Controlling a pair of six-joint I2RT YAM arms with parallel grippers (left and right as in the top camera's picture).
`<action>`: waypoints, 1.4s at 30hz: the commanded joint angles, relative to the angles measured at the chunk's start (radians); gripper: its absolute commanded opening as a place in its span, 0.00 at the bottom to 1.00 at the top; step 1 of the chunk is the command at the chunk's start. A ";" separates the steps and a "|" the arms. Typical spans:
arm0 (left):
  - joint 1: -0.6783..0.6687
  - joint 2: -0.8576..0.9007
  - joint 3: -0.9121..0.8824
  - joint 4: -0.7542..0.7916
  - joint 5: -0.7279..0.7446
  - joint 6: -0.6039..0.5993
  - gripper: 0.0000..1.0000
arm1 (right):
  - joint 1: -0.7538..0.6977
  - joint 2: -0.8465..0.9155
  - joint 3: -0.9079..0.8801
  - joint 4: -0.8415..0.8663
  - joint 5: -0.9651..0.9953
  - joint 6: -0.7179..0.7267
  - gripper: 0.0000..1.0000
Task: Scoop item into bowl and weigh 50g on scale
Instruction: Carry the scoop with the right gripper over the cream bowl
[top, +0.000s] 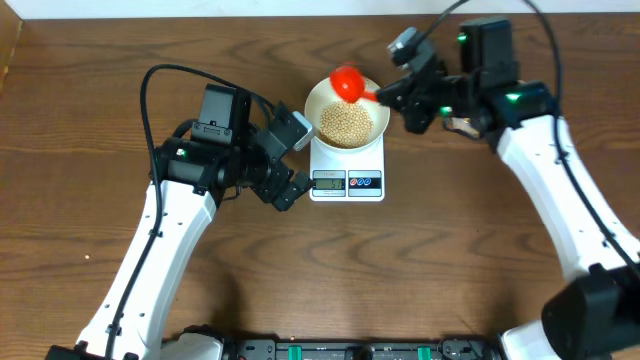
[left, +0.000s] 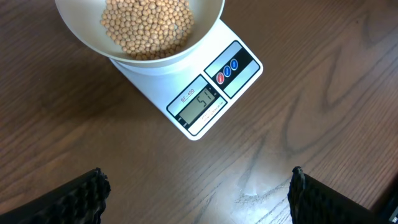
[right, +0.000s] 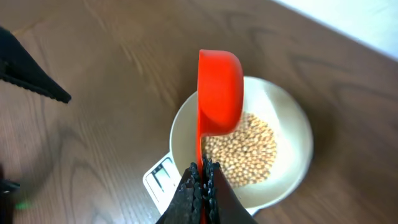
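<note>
Two arms flank the scale (left: 155, 79), which sits toward the far edge of the desk (top: 100, 100), about midway between its left and right edges, with the white bowl (right: 297, 127) resting squarely on top. The beans (right: 245, 149) lie heaped in the bowl's bottom.

Our right end effector (right: 202, 179) is clamped fully shut on the handle of a red scoop (right: 219, 93). The scoop's long axis runs straight out from the fingers. Its cup hangs over the bowl's far rim, turned on its side, so we cannot tell whether anything is in it. The beans lie just ahead of and below that end effector, which makes the right arm the nearer one for any correction.

Our left end effector (left: 198, 200) stands wide open and empty, just to the left of the scale, touching nothing.

The display (left: 200, 106) seems to begin with a five; the second digit we cannot read surely. We judge the fill close to target, needing at most a slight trim or top-up.

The desk is dark wood grain, and a pale strip (top: 60, 10) shows beyond its far edge.
</note>
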 joint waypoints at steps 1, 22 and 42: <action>-0.002 -0.009 0.020 -0.003 -0.002 -0.009 0.94 | 0.035 0.045 0.019 -0.001 0.079 -0.025 0.01; -0.002 -0.009 0.020 -0.003 -0.002 -0.009 0.95 | 0.095 0.164 0.019 0.038 0.285 -0.080 0.01; -0.002 -0.009 0.020 -0.003 -0.002 -0.009 0.94 | 0.126 0.190 0.018 0.060 0.368 -0.106 0.01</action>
